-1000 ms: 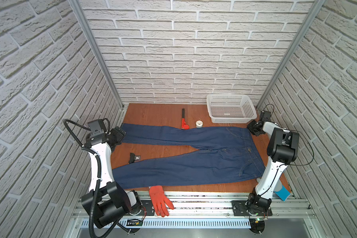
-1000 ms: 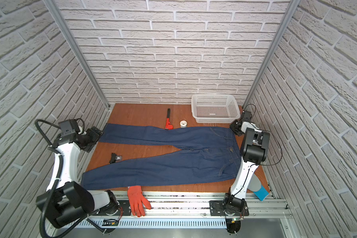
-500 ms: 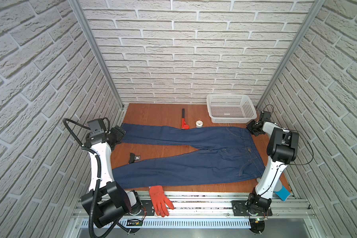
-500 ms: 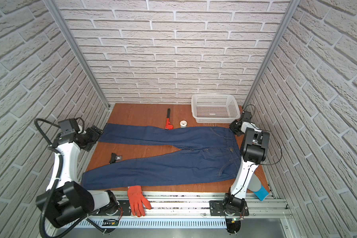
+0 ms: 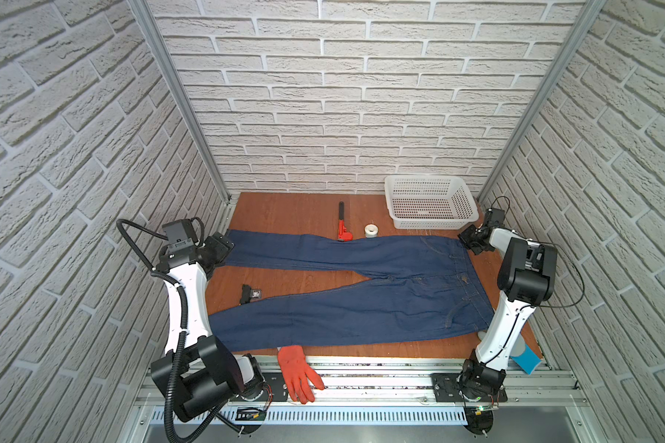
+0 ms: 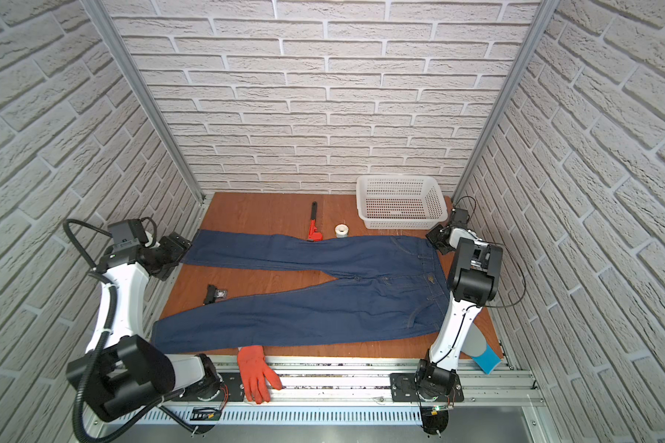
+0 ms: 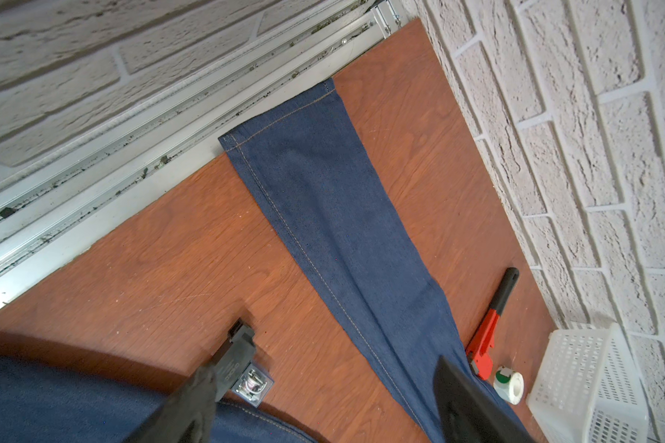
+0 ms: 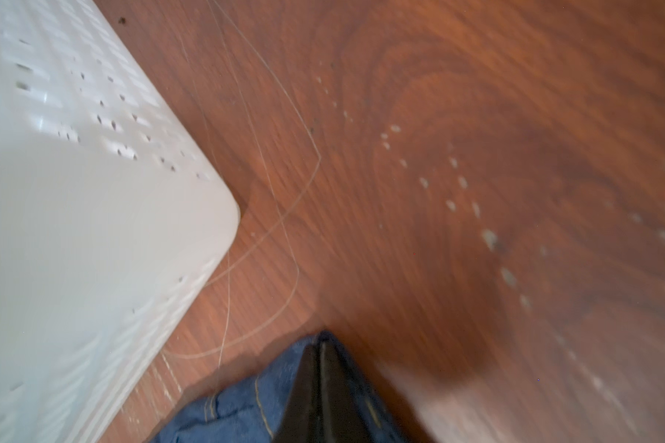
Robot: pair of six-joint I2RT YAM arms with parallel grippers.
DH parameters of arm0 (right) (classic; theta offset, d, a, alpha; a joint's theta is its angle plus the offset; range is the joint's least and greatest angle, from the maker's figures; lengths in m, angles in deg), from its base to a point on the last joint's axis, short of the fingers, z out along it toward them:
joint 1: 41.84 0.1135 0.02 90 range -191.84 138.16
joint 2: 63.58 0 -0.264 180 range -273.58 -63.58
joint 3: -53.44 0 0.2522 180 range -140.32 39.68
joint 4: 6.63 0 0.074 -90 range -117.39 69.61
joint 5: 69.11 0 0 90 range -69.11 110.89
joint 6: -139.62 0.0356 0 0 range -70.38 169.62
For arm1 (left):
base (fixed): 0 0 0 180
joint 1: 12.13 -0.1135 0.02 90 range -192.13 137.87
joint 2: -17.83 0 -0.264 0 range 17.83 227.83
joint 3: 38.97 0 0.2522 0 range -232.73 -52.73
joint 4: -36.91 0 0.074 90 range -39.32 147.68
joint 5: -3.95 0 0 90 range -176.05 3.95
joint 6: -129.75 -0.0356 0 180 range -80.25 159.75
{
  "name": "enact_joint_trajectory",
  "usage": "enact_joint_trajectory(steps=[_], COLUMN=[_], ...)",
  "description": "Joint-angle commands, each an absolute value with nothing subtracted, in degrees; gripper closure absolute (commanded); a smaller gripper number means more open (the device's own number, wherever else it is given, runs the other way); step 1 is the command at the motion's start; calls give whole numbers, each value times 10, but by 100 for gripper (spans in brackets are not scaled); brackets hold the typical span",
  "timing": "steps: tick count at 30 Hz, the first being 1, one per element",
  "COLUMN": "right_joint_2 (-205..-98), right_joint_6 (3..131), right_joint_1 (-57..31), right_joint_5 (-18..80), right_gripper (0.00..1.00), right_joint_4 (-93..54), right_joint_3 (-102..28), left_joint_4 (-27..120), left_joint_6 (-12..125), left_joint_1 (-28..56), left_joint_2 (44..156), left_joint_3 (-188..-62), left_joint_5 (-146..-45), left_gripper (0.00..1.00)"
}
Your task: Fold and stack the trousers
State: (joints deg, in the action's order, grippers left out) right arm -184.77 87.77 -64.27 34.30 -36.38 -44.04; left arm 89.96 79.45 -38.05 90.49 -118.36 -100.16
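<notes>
Wooden table (image 5: 285, 214), brick-pattern walls on three sides.

Trousers (image 5: 361, 318): flat and unfolded, legs splayed in a narrow V. The waist end lies toward the basket (image 5: 429, 223), its far corner just beside the basket's near corner. The legs run well away from it.

Right gripper (image 8: 318, 356): fingers together, clamped on that waist corner, with denim bunched around the tips.

Left gripper (image 7: 325, 366): fingers wide apart, holding nothing, above the far leg near its hem.

Step, as judged: fold the far leg onto the near one. To do it well, the left gripper should pinch both layers of the far hem at its outer edge. Both ends should then rise level and together and cross toward the near leg so the seams meet. Lifting one end alone would likely twist the cloth.

Wrench (image 5: 342, 228): near the basket, red head touching the far leg's edge; may be dragged along.

Tape (image 5: 371, 231): between wrench and basket, just beside the denim.

Black part (image 5: 249, 294): well apart from the basket, between the legs; the fold could trap it.

Glove (image 5: 298, 374): farthest from the basket, cuff touching the near leg.
</notes>
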Motion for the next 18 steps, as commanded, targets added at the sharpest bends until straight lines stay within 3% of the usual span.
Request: enact_joint_trajectory(steps=[1,8,18], right_joint_2=[-1755,-1665,-1634], right_joint_6=[868,843,834], right_joint_1=[-642,-643,-644], right_joint_5=[336,345,367], right_gripper=[94,94,94], right_joint_4=[-366,-382,-393], right_joint_3=[-424,-367,-341], left_joint_4=[877,855,820], left_joint_6=[797,806,831], left_joint_1=[-379,-379,-378], left_joint_2=[925,986,1105], left_joint_3=[-1206,-1237,-1299], left_joint_5=[-997,-1003,-1020], left_gripper=[12,13,15])
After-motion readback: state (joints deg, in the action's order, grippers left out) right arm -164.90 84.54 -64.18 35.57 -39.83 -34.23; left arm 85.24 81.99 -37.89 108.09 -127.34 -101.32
